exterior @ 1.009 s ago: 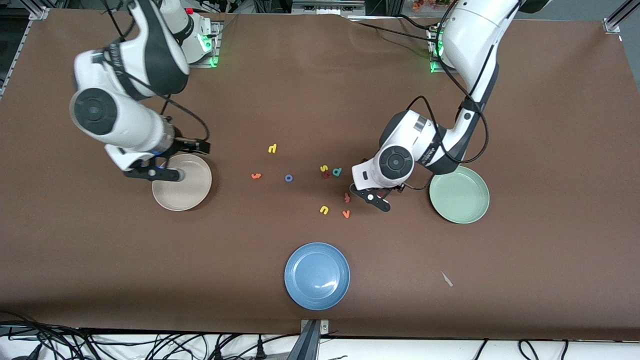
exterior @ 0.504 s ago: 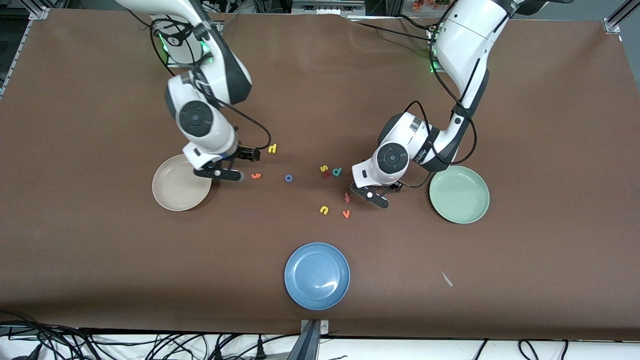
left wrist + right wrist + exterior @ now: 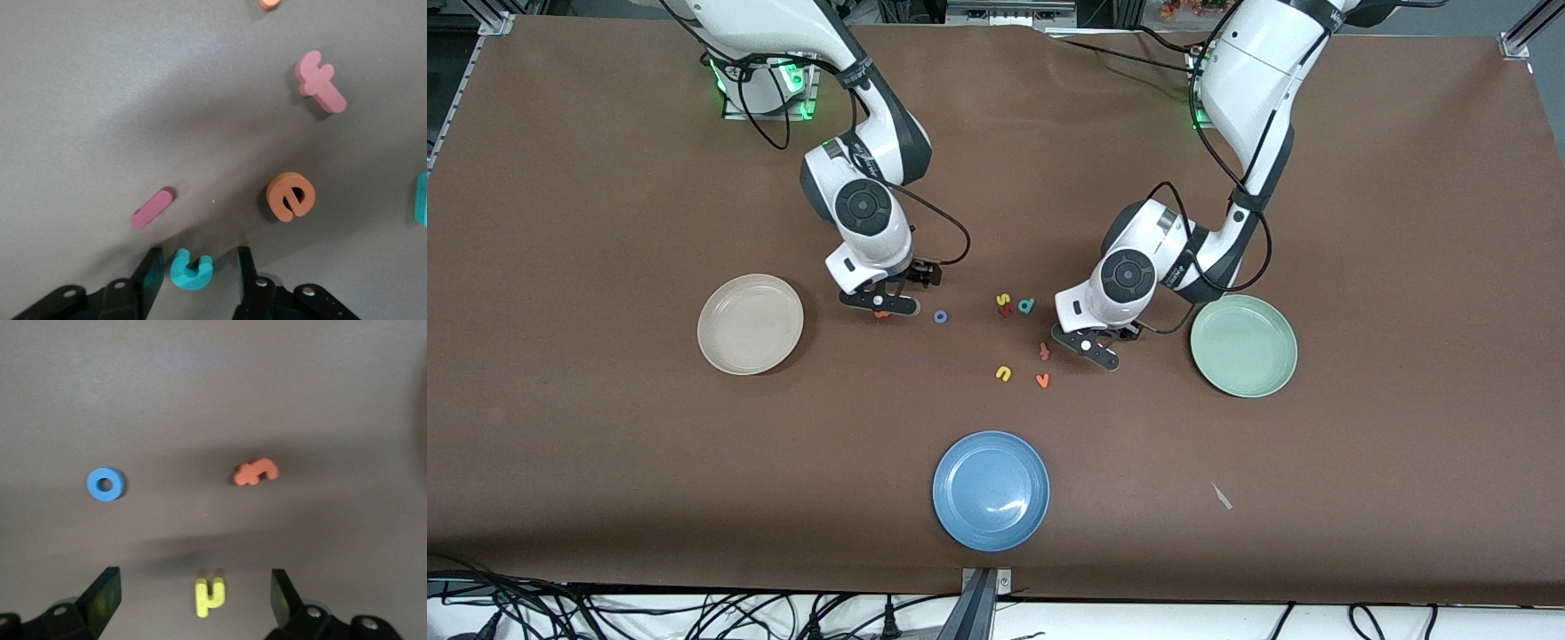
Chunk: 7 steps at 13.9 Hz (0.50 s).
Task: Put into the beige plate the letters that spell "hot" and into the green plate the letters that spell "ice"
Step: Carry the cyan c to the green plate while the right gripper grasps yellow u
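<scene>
Straddling the teal c (image 3: 191, 269) beside the green plate (image 3: 1243, 346), the left gripper (image 3: 193, 280) had fingers spread either side, not yet pinching, while the right gripper (image 3: 193, 597), jaws wide, hung over the yellow h (image 3: 209, 596).

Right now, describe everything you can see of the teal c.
The teal c is a small, thick letter that looks like soft matte foam, bright teal all over. It lies flat on the brown table, between the two fingers of the left tool, which stand on either side without clearly touching it. A pink straight bar and an orange e lie close by, apart from it.
</scene>
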{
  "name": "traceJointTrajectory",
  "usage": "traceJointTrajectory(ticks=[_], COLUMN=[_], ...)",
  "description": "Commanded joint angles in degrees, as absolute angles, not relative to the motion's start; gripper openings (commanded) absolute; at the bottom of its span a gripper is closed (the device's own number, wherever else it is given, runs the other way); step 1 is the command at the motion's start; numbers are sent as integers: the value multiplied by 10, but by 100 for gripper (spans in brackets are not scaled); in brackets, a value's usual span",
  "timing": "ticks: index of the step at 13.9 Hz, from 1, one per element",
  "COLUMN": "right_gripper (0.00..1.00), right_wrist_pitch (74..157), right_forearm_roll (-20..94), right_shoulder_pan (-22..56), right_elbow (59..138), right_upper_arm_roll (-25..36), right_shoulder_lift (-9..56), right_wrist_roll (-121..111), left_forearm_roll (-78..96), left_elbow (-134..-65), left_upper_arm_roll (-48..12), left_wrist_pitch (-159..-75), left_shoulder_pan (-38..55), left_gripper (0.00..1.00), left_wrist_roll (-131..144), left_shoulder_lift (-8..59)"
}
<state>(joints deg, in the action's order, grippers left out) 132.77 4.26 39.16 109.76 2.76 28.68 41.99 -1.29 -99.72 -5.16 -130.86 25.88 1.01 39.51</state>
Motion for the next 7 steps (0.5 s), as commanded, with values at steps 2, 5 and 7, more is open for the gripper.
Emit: traceJointTrajectory(ticks=[2, 5, 7], right_gripper=[99, 99, 99], right_wrist_pitch=[1395, 1466, 1470], right_forearm_roll=[52, 52, 56], right_shoulder_pan=[392, 391, 391], right_elbow=[1137, 1211, 1229], right_upper_arm_roll=[15, 12, 11], right_shoulder_lift=[287, 261, 247], right_wrist_roll=[442, 435, 427], left_forearm_roll=[-25, -25, -25], left_elbow=[-1012, -1013, -1011], left_upper_arm_roll=[-50, -50, -50], left_wrist_pitch=[-1314, -1312, -1302], left_shoulder_pan=[258, 258, 258], left_gripper=[38, 16, 5], left_wrist_roll=[19, 21, 20], left_shoulder_lift=[381, 377, 373])
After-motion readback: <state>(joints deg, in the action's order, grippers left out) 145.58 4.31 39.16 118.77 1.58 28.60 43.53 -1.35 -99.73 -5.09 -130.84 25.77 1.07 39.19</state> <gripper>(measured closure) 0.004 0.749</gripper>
